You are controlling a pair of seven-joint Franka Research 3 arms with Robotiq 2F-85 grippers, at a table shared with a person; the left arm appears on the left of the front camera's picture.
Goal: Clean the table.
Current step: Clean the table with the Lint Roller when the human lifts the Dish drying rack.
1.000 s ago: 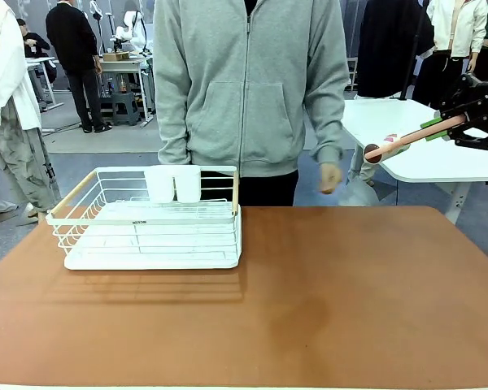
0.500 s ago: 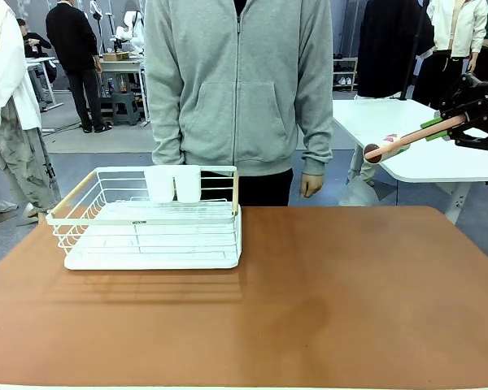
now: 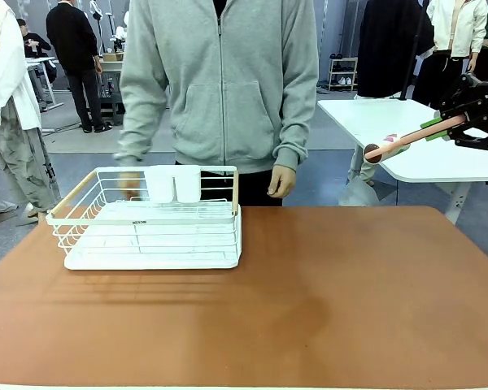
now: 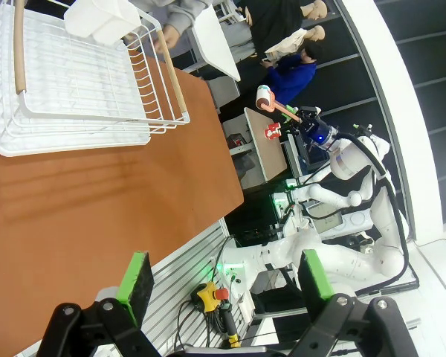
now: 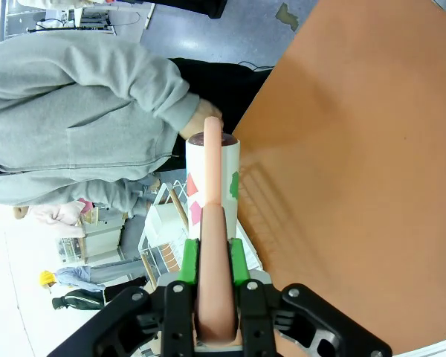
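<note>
Right hand (image 3: pixel 433 124) clamped on pink-handled roller (image 3: pixel 394 144), aloft beside the table (image 3: pixel 350 301), left hand (image 4: pixel 224 277) wide

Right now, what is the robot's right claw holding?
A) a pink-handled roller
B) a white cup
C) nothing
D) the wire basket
A: the right claw is shut around the pink handle of a roller with a patterned white roll.
</note>
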